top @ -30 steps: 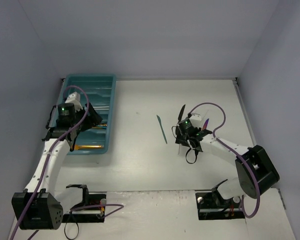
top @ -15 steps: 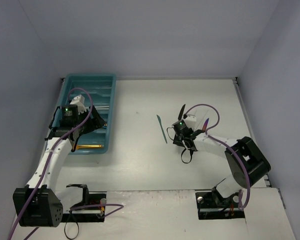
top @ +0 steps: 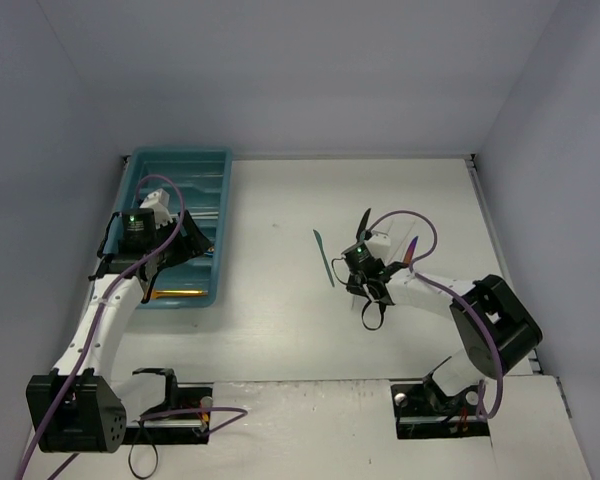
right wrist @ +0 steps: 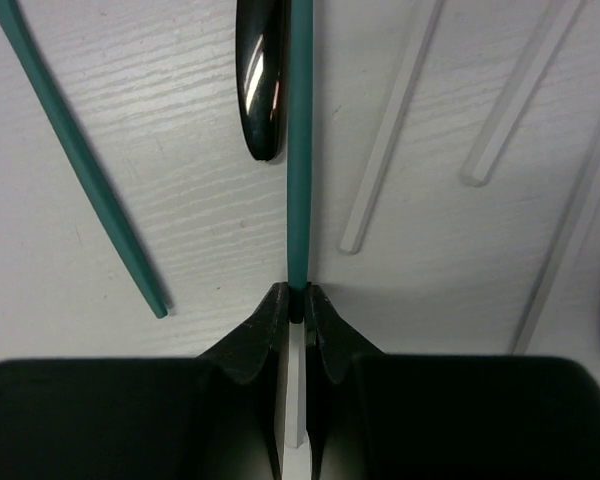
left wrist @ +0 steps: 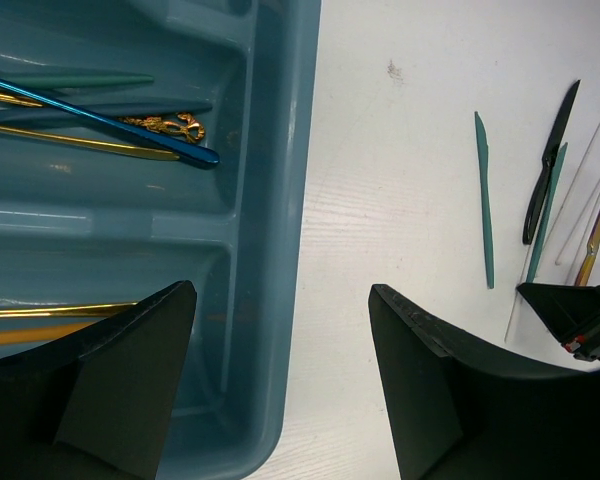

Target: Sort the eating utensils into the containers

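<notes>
The teal cutlery tray [top: 177,160] lies at the far left. In the left wrist view its compartments [left wrist: 300,200] hold a blue utensil [left wrist: 100,115], gold utensils [left wrist: 80,140] and a teal one [left wrist: 80,78]. My left gripper [left wrist: 280,300] is open and empty, hanging over the tray's right rim [top: 185,245]. My right gripper [right wrist: 296,300] is shut on the end of a teal utensil [right wrist: 299,150] that lies on the table beside a black utensil [right wrist: 260,80]. A white stick-like utensil runs under the jaws.
On the table near my right gripper [top: 361,250] lie a teal knife [top: 324,257], a black utensil [top: 363,222], an iridescent purple one [top: 412,248] and white ones [right wrist: 390,130]. Grey walls enclose the table on three sides.
</notes>
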